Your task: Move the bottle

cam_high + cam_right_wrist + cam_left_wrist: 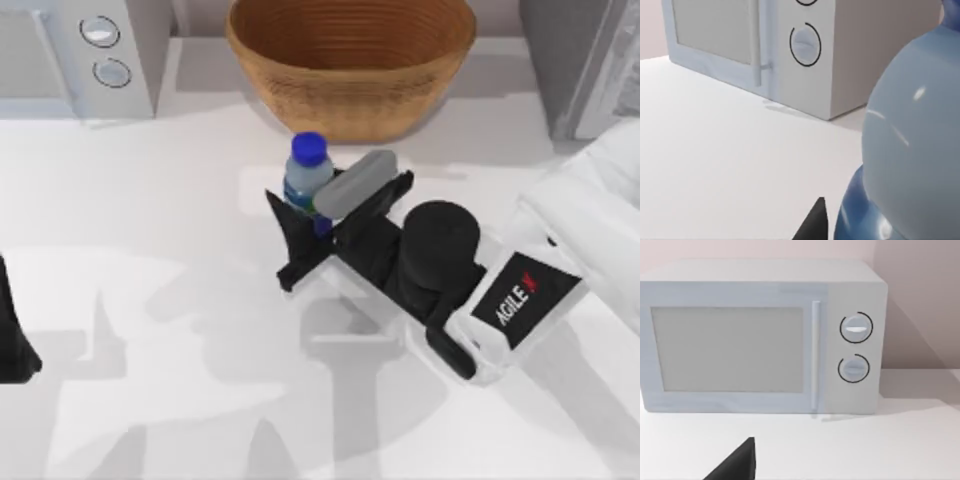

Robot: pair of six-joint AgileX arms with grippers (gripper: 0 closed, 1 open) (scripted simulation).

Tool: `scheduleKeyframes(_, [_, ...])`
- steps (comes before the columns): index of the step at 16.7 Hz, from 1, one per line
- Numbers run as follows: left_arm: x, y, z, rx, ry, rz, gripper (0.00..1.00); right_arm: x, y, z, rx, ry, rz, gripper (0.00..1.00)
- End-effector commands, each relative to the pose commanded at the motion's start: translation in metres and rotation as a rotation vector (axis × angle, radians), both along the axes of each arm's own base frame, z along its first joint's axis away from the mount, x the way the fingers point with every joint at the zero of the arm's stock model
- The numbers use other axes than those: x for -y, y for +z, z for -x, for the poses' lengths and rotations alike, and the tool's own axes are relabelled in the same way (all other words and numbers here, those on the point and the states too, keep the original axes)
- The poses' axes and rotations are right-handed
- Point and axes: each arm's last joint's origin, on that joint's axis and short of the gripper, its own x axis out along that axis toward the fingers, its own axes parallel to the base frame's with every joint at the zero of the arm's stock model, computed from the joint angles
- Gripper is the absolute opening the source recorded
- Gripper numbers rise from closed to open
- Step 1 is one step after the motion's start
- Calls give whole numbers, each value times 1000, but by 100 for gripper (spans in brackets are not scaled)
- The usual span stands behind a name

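The bottle [307, 176] is small and clear, with a bright blue screw cap and a blue label band around its lower body; from above the cap and the pale, rounded shoulder beneath it are what show best. It stands near the middle of the white table [150, 300], a little toward the far edge, just in front of the woven basket [350, 60] and well to the right of the microwave [85, 55] at the far left corner. In the right wrist view the bottle's [912, 145] pale blue shoulder looms very close, with the darker blue label bulging below it and one dark fingertip [812, 225] just beside it. The right gripper [318, 215] is at the bottle, its black fingers lying open beside the lower body, while a grey block on the wrist overlaps the bottle's right flank. The right arm reaches in from the table's right side, slanting toward the far left, with its white AgileX-marked link lower right. The left arm [15, 340] sits parked at the table's left edge; its wrist camera faces the microwave [760, 335] front with its two dials, and I cannot tell how its fingers stand
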Motion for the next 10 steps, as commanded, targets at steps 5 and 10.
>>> scheduleKeyframes(5, [0,0,0,0,0,0,100,0,0,0,0,0,0,2])
scheduleKeyframes(10, [0,0,0,0,0,0,100,0,0,0,0,0,0,0])
